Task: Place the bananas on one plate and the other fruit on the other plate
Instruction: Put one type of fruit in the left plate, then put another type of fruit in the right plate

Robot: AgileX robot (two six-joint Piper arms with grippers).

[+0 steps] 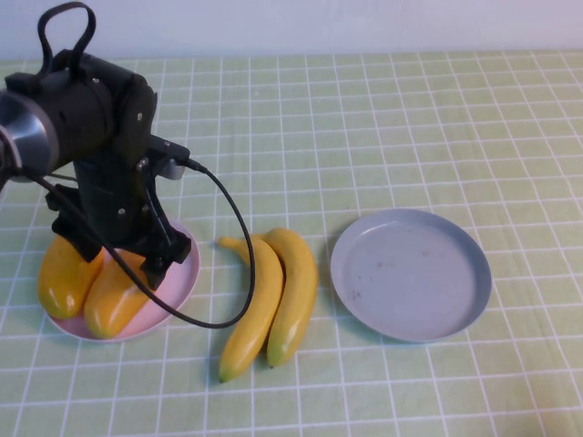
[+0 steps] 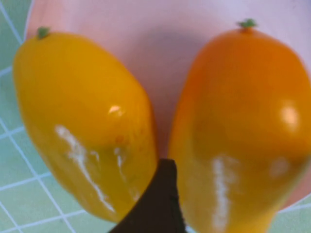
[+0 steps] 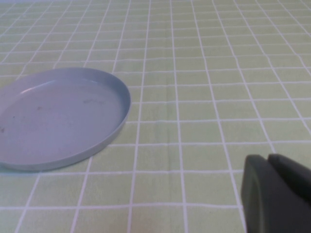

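Green-and-white checked cloth point(image 1: 383, 118) covers the whole table. Largest thing on it: left arm point(image 1: 91, 127), black, bulky, standing over the pink plate at the table's left. Left gripper point(image 1: 123, 259) hangs low over that plate, right above the two oval fruits; its fingers are spread — the wrist view shows only one dark finger tip point(image 2: 155, 204) down in the gap between the fruits. Grey-blue plate point(image 1: 410, 273) to the right of centre, bare, scuffed, resting flat. Pale pink-lilac plate point(image 1: 182, 282) at left, carrying both mango-like fruits: left mango point(image 1: 66, 275) and right mango point(image 1: 114, 296) side by side, touching or nearly so, green stem nubs visible in the wrist view. Two bananas lie on the cloth between the plates, pressed against each other lengthwise: left banana point(image 1: 253, 309), right banana point(image 1: 293, 293); neither is on a plate. Right gripper point(image 3: 277, 194) is held well above the cloth, beside the grey-blue plate; fingers closed.
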